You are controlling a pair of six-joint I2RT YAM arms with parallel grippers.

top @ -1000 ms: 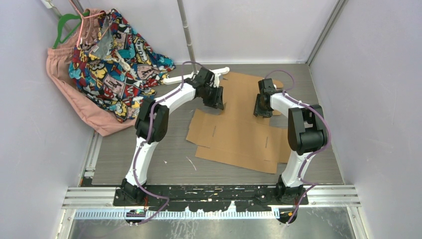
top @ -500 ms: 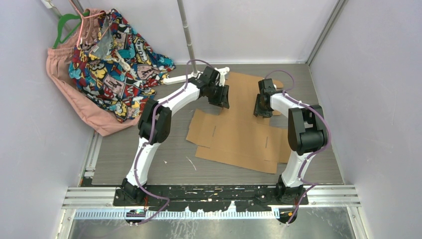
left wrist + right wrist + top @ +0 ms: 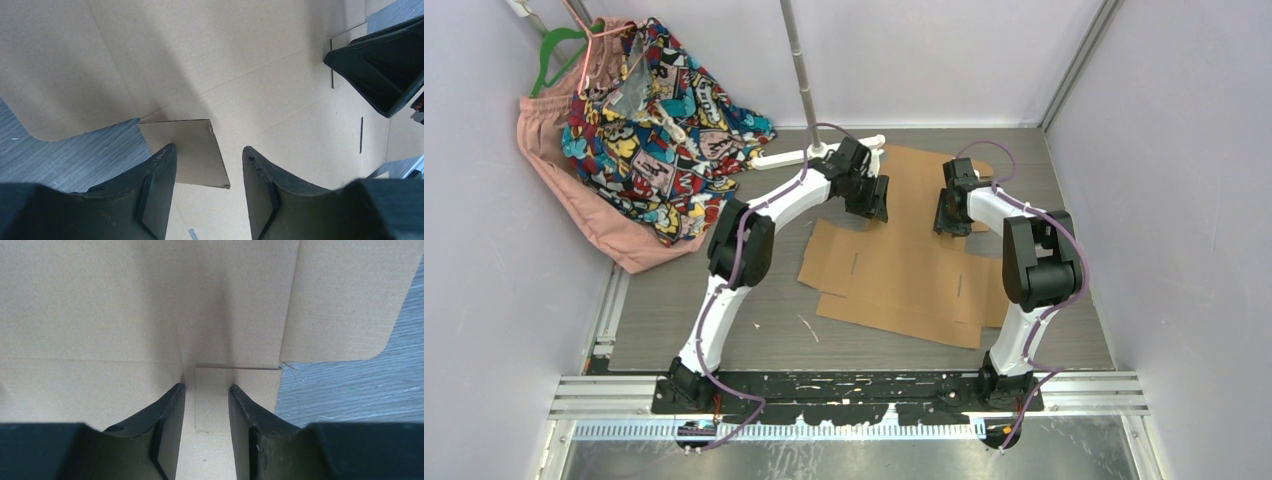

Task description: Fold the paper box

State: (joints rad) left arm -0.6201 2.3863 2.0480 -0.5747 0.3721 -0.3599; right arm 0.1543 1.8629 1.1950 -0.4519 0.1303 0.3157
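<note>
The paper box [image 3: 904,265] is a brown die-cut cardboard sheet lying flat on the grey table. My left gripper [image 3: 876,203] hangs over the sheet's far left part, jaws open and empty. In the left wrist view [image 3: 209,150] a small side flap [image 3: 192,152] lies below the gap, its free edge slightly lifted. My right gripper [image 3: 948,217] stands on the sheet's far right part, jaws open, and it shows at the right edge of the left wrist view [image 3: 385,65]. In the right wrist view [image 3: 206,388] its tips sit on the cardboard [image 3: 125,315], either side of a small cut tab's left edge.
A heap of colourful and pink clothes [image 3: 639,130] with a green hanger [image 3: 554,50] lies at the far left. A white stand foot lies near the sheet's far left corner. A metal pole [image 3: 799,70] rises at the back. Walls close in on three sides.
My left gripper has moved right and a little farther out, over the sheet's left flap. The right arm and the cardboard have not moved.
</note>
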